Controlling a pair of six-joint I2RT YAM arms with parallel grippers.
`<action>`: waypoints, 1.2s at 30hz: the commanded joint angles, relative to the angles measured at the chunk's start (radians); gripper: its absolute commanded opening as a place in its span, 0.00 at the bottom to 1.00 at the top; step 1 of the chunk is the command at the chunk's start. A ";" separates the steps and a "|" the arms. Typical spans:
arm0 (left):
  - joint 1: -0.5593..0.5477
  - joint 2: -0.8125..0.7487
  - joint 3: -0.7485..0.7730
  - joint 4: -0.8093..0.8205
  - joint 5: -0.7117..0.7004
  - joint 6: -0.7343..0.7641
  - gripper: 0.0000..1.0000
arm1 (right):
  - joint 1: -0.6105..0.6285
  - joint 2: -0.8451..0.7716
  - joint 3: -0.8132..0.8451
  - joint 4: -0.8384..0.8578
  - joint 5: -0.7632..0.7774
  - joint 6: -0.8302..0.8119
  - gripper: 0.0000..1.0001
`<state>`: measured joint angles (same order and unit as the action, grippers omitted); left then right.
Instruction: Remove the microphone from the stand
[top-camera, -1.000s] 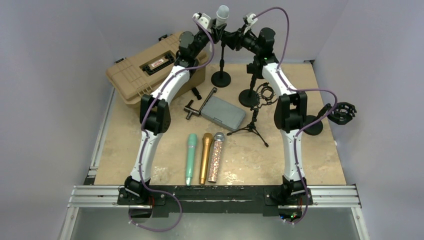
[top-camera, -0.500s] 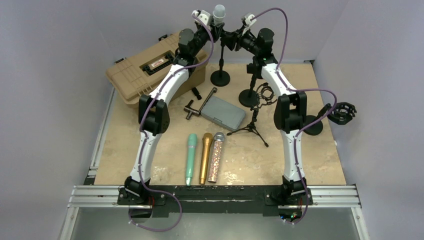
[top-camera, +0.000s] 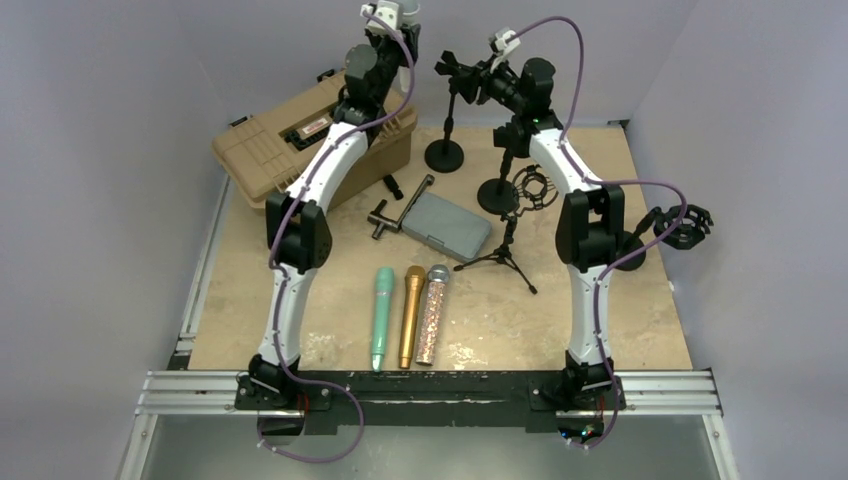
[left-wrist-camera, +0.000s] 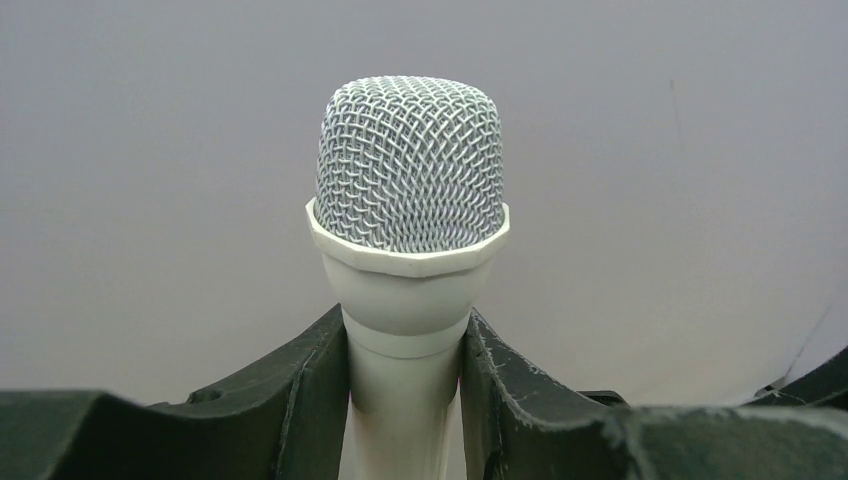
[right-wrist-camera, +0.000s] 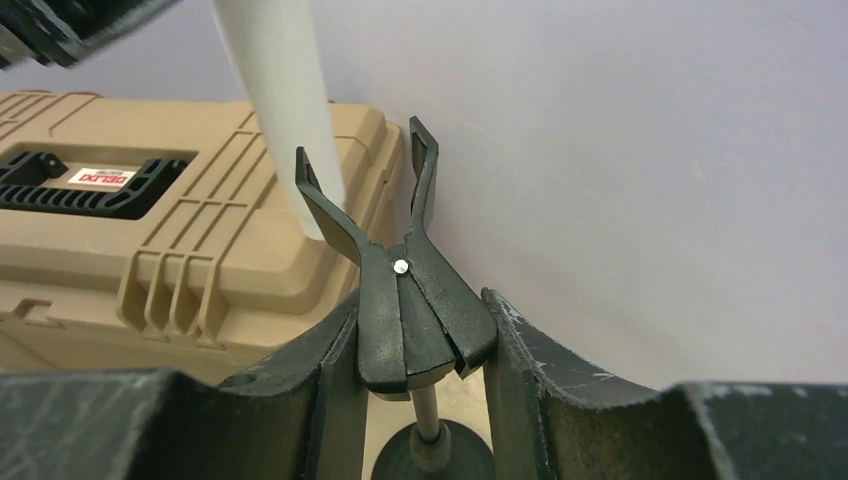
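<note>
A white microphone (left-wrist-camera: 410, 165) with a silver mesh head stands upright between my left gripper's (left-wrist-camera: 405, 400) fingers (left-wrist-camera: 305, 390), which are shut on its neck. In the top view the left gripper (top-camera: 398, 25) holds it high at the frame's top edge, left of the stand (top-camera: 445, 120). My right gripper (right-wrist-camera: 415, 330) is shut on the handles of the stand's black clip (right-wrist-camera: 400, 290). The clip's prongs gape with nothing between them. The microphone's white handle (right-wrist-camera: 280, 90) hangs just beside the left prong. The right gripper (top-camera: 472, 78) sits at the stand's top.
A tan case (top-camera: 300, 135) lies behind and left of the stand's round base (top-camera: 443, 155). A grey case (top-camera: 445, 225), a T-shaped tool (top-camera: 385, 215), a tripod stand (top-camera: 505, 250) and two shock-mount stands (top-camera: 525, 190) are nearby. Three microphones (top-camera: 411, 312) lie near the front.
My left gripper has lifted the white microphone up and to the left, out of the clip. My right gripper has stayed on the clip.
</note>
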<state>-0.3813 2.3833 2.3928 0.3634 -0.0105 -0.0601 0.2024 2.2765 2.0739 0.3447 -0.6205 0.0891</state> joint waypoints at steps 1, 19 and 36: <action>0.005 -0.146 0.002 -0.020 -0.058 -0.025 0.00 | -0.010 -0.028 0.059 -0.083 0.091 -0.045 0.00; 0.005 -0.845 -0.530 -0.481 -0.007 -0.283 0.00 | 0.033 0.066 0.159 -0.350 0.335 -0.076 0.00; 0.002 -1.320 -1.088 -0.602 0.218 -0.310 0.00 | 0.099 0.179 0.222 -0.615 0.570 -0.198 0.00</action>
<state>-0.3763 1.1290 1.3579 -0.2638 0.1505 -0.3824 0.3061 2.3669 2.3379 -0.0051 -0.1673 -0.0208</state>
